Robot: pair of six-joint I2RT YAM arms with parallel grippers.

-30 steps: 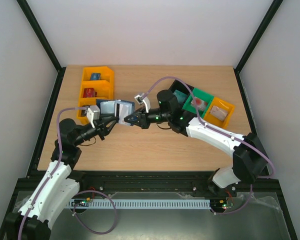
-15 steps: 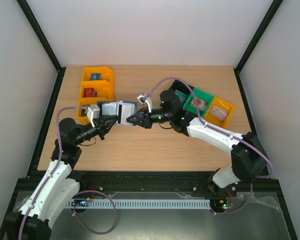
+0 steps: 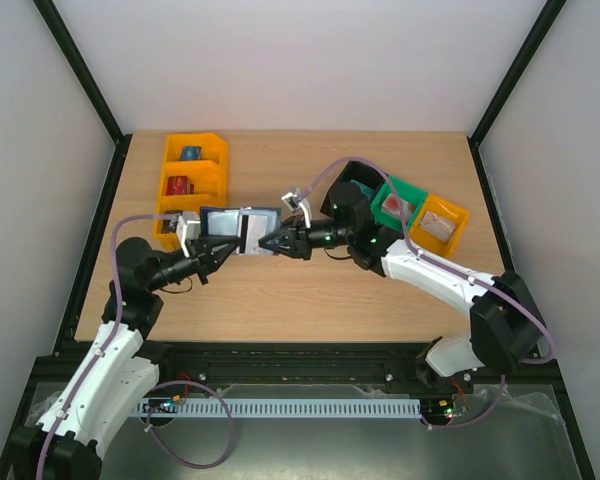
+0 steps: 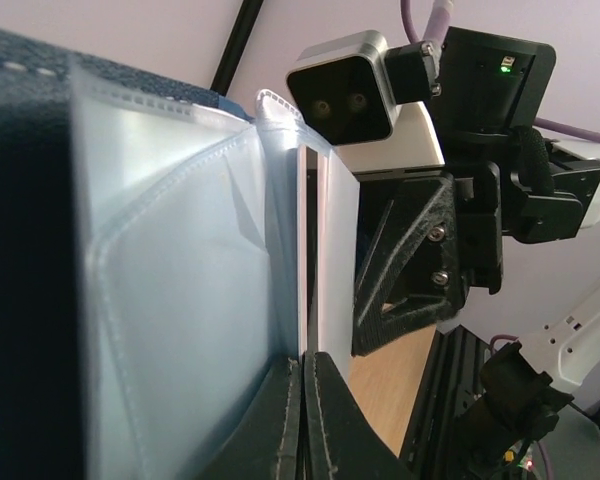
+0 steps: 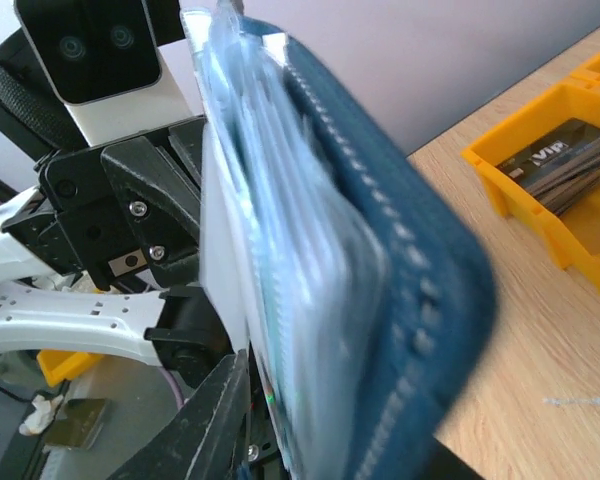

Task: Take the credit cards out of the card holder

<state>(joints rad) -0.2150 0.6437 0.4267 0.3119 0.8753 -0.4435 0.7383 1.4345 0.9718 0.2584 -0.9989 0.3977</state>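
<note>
From the near edge of the table [image 3: 310, 300], your two arms extend inward and meet left of its middle, closer to the left edge than to the right. Your left gripper [image 3: 228, 246] has its jaws pinched together on the card holder [image 3: 225, 220], gripping a thin edge of its clear inner sleeves. Its wrist view shows the fingertips [image 4: 280, 420] pressed flat with only that thin layer between them. Your right gripper [image 3: 266, 242] is at the holder's opposite side. Its own camera shows the holder sitting between its fingers, but you cannot tell whether they press on it or stand slightly off. The holder is up off the table, spread open with its pale panels facing up, between the two grippers. A credit card [image 4: 330, 250] lies flat inside the sleeves, not drawn out. Farther back, the orange bins [image 3: 170, 185] stand near the far left corner. A black bin [image 3: 363, 170], a green bin [image 3: 410, 187] and a yellow bin [image 3: 460, 213] run in a row toward the right edge.
</note>
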